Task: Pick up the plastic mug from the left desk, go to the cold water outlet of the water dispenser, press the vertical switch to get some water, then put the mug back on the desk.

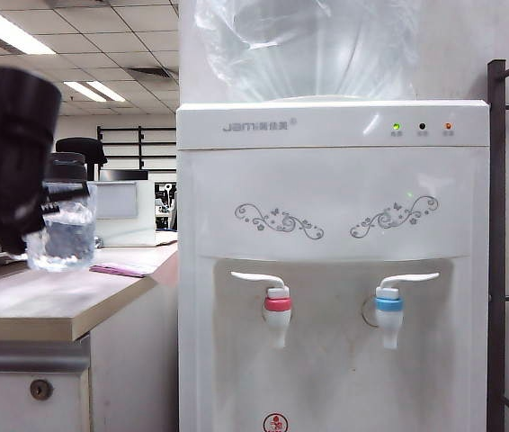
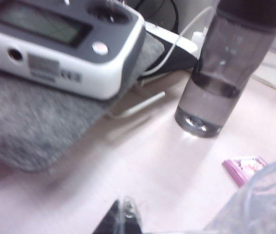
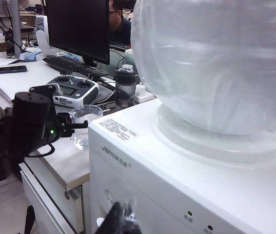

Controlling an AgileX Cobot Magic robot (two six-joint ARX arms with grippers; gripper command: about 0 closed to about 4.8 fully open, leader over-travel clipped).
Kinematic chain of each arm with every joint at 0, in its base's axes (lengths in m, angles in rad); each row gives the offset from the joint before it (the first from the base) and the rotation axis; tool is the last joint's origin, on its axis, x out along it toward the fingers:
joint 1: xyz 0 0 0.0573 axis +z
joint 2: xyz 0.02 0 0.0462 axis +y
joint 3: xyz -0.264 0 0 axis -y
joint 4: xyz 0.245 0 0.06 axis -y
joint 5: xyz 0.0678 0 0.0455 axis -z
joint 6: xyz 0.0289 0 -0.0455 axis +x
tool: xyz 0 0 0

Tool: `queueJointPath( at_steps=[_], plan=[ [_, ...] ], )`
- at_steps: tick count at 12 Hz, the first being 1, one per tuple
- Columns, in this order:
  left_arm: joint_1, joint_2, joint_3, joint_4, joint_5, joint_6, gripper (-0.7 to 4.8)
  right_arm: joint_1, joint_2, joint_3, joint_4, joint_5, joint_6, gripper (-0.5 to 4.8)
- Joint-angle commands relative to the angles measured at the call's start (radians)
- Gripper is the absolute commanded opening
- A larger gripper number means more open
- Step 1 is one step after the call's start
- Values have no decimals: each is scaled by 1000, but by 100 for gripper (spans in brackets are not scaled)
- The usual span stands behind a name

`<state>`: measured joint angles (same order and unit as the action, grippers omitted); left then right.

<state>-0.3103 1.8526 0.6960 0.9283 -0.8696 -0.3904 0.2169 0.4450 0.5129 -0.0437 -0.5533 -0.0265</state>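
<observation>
The clear plastic mug [image 1: 62,232] is at the left desk [image 1: 39,301], near its front edge. My left gripper [image 2: 123,217] is shut at the mug; contact with the handle cannot be told. The exterior view shows this black arm [image 1: 7,162] left of the mug. The water dispenser [image 1: 326,171] stands right of the desk. Its cold water outlet [image 1: 388,315] has a blue collar, with the vertical switch [image 1: 409,280] above it. My right gripper [image 3: 121,219] is shut, hanging over the dispenser's upper front [image 3: 143,165].
A smoky bottle [image 2: 221,73], a white-and-grey remote controller [image 2: 55,39] on a grey pad [image 2: 35,131] and a pink packet [image 2: 245,168] lie behind the mug. A red-collared tap [image 1: 277,310] sits left of the blue one. A black rack [image 1: 497,225] stands right of the dispenser.
</observation>
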Motion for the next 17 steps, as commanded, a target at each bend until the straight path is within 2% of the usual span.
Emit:
queueJointPath(
  at_steps=[1, 4, 13, 14, 16, 17],
  plan=[
    [8, 105, 5, 128, -28, -15, -5, 1, -2, 3, 10, -3, 0, -1],
    [37, 113, 5, 116, -16, -32, -5, 1, -1, 3, 10, -3, 0, -1],
    [37, 113, 5, 90, -40, -29, -5, 1, -1, 3, 10, -3, 0, -1],
    [37, 113, 5, 90, -51, -28, 248, 1, -1, 3, 10, -3, 0, -1],
    [37, 112, 5, 91, -50, -28, 278, 1, -1, 3, 10, -3, 0, -1],
    [37, 112, 5, 98, -51, -28, 346, 1, -1, 3, 10, -3, 0, -1]
  ],
)
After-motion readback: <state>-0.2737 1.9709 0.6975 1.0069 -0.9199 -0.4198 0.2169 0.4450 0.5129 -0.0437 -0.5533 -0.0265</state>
